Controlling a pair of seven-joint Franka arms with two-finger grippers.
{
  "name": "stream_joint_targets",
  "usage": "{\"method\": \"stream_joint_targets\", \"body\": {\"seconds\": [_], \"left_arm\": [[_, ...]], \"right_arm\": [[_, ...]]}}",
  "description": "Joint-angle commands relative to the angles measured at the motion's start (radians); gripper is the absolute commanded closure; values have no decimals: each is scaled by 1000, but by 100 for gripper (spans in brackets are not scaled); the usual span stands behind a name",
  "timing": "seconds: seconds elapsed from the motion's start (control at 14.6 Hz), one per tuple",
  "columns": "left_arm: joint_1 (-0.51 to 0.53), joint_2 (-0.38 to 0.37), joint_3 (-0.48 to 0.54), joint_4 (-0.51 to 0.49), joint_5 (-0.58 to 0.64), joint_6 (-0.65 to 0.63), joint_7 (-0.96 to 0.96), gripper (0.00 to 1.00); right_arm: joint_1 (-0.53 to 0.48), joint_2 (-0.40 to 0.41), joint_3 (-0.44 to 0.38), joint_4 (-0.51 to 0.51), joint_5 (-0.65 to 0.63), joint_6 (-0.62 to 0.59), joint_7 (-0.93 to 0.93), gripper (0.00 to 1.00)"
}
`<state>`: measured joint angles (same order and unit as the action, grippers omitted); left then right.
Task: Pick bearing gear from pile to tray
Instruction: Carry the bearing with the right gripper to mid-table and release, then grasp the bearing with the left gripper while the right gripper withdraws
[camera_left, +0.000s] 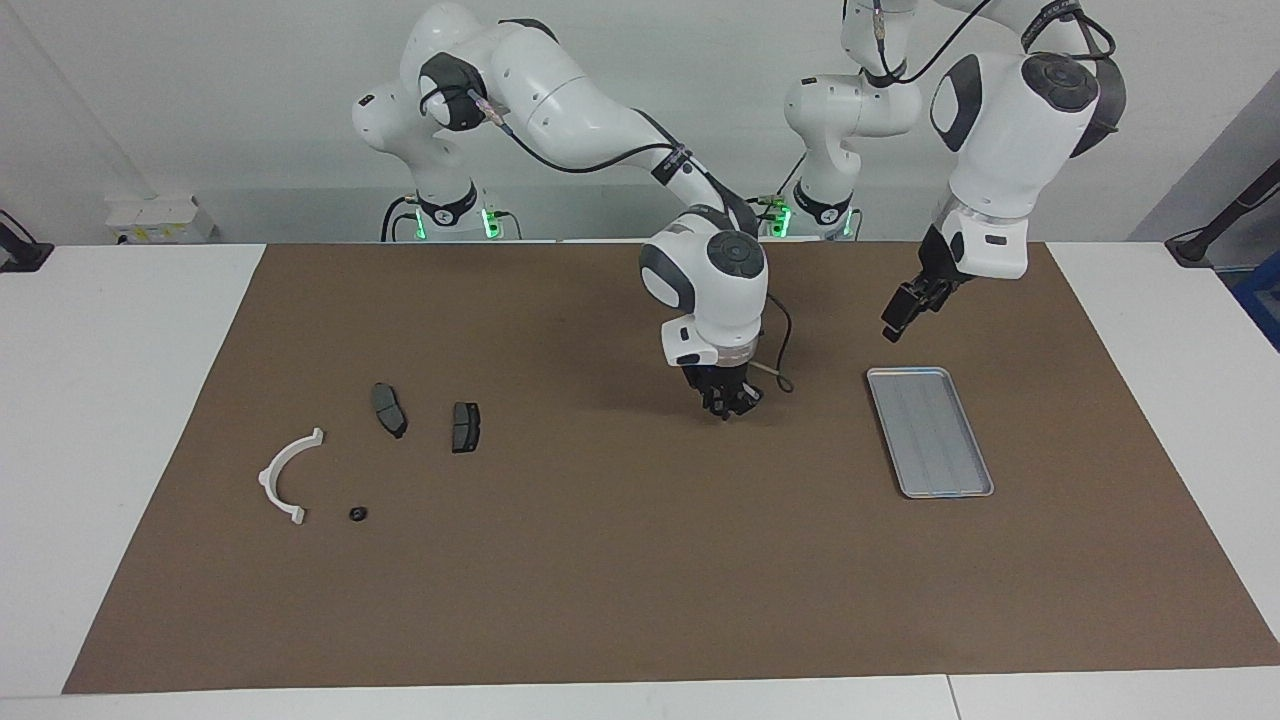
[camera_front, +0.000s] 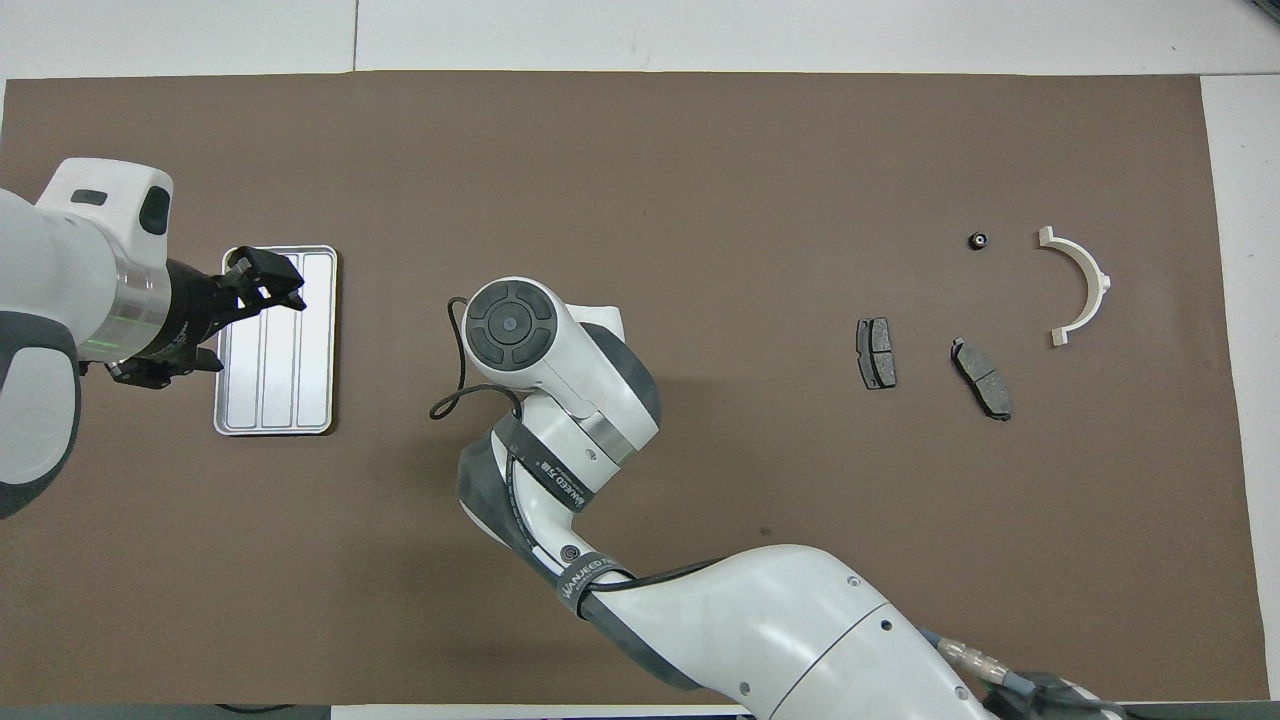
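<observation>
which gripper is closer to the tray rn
Left. The left gripper hangs well above the tray, at its end nearer the robots; the right gripper is low over the bare mat mid-table.

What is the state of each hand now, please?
Left hand: open, holding nothing, above the tray.
Right hand: partly open, low over the mat; whether it holds something cannot be told.
</observation>
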<state>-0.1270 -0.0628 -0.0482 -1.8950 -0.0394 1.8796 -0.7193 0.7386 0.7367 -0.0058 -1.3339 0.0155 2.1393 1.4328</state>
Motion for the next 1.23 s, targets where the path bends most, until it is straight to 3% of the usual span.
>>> {"method": "stream_joint_targets", "body": {"seconds": [0.0, 0.21, 0.27, 0.34, 0.41, 0.68, 0.89, 1.16], "left_arm": [[-13, -23, 8, -50, -10, 32, -14, 0], [-13, -28, 8, -61, -10, 36, -15, 0], [-13, -28, 8, -61, -10, 36, -15, 0], [-13, -28, 8, -61, -10, 38, -15, 0], [-13, -26, 8, -61, -10, 38, -17, 0], [-29, -14, 8, -59, -10, 41, -25, 0], [-101, 44, 10, -44, -10, 59, -86, 0], [-221, 147, 8, -39, -8, 208, -259, 0]], "right_arm": [[-4, -11, 4, -47, -20, 47, 18, 100], [-7, -13, 4, -50, -22, 47, 18, 100], [-8, -13, 4, -47, -22, 36, 17, 77], [-11, -13, 4, -34, -23, 9, 15, 22], [-18, -16, -2, -27, -26, -57, 5, 0], [-111, -66, 4, 142, -8, -327, -164, 0], [-224, -172, 3, 139, 0, -428, -461, 0], [-393, -237, -3, 93, -19, -481, -956, 0]]}}
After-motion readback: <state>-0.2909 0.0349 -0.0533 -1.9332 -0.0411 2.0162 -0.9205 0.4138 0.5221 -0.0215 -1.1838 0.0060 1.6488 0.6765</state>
